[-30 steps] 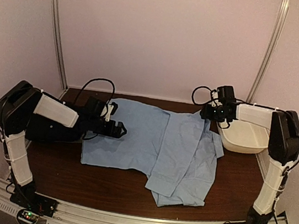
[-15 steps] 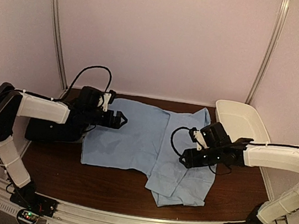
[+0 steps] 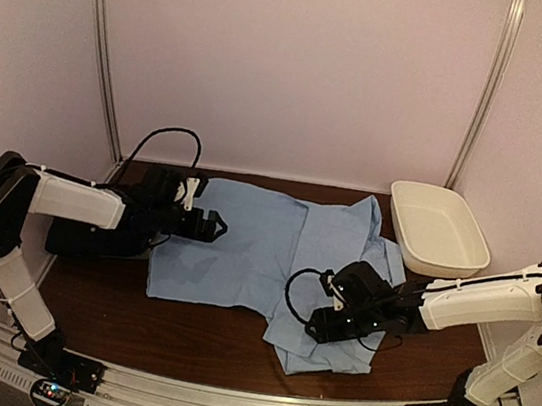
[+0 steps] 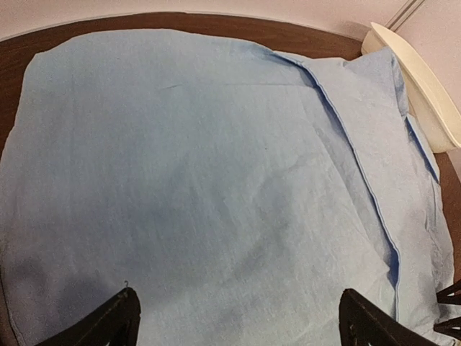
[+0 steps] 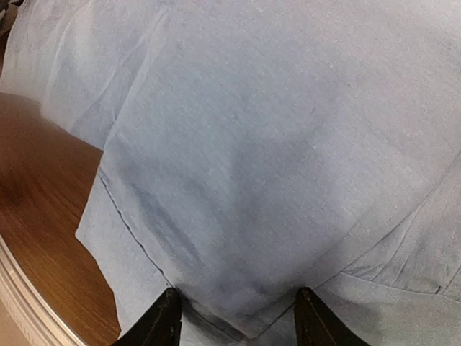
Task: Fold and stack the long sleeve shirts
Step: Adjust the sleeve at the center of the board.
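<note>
So from where I'm standing, the light blue collared button-up cloth shirt is spread out across the middle of the dark brown wooden table. Its left part lies flat and smooth. The right part is doubled over itself in a rumpled flap that runs down toward the near edge. The left gripper hangs just above the shirt's left side with its jaws spread as wide as they go and nothing in them. In the wrist view the left gripper has only flat blue cloth below it, and a long fold seam cuts diagonally across to the right. The right gripper is down low on the folded flap near the front. Up close the right gripper has its two black fingers partly apart with shirt fabric right under them. I can't see any cloth pinched between them, and bare wood shows off to one side. The white oval plastic tub sits at the far right corner, and the shirt's collar end lies right up against it. There's a black lump on the table under the left arm, butting against the shirt's left edge. It's too dark to make out what it is. A loose black cable loops off the right wrist over the flap.
</note>
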`<state>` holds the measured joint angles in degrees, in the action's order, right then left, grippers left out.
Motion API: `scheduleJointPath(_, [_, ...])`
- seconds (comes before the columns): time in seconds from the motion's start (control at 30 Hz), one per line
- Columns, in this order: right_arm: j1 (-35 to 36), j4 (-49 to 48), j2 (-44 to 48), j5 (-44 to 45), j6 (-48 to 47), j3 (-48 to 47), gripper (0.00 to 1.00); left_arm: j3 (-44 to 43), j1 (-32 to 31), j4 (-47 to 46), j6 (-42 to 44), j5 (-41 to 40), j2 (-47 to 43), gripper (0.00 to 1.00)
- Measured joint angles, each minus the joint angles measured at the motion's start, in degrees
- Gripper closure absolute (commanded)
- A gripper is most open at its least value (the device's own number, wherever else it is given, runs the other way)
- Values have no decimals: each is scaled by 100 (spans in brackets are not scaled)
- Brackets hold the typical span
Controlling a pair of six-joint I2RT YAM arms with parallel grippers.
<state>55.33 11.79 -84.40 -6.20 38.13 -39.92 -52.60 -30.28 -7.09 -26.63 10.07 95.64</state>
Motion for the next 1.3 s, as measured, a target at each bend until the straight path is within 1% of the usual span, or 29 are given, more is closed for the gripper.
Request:
scheduleJointPath(0.1, [131, -4, -212, 33, 50, -24, 55, 83, -11, 13, -11, -7, -52, 2])
scheduleJointPath(0.2, [201, -2, -352, 76, 94, -129, 66, 111, -15, 11, -13, -24, -66, 2])
scheduleJointPath(0.43, [284, 24, -374, 186, 83, -380, 87, 140, -15, 13, -11, -50, -83, 2])
scheduleJointPath(0.53, [286, 50, -372, 227, 35, -422, 99, 140, -15, 13, -13, -66, -83, 2])
scheduleJointPath(0.77, [289, 332, -289, 374, -42, -614, 100, 140, -15, 11, -11, -87, -83, 2])
scheduleJointPath(0.93, [105, 885, 48, 680, -299, -1244, 100, 151, -15, 17, -9, -116, -114, 2])
scheduleJointPath(1.0, [-199, 1032, 175, 789, -511, -1674, 100, 162, -15, 42, -9, -133, -166, 2])
scheduleJointPath(1.07, [-651, 1075, 247, 896, -772, -2122, 100, 162, -15, 55, -7, -151, -232, 2])
scheduleJointPath(1.17, [-1506, 1073, 177, 1043, -1220, -2846, 100, 162, -15, 70, -7, -168, -313, 2])
scheduleJointPath(1.23, [-2044, 1049, -72, 1141, -1491, -3383, 100, 162, -15, 76, -4, -186, -345, 2])
scheduleJointPath(1.3, [-2474, 966, -509, 1187, -1714, -3932, 100, 162, -15, 94, 4, -219, -356, 2])
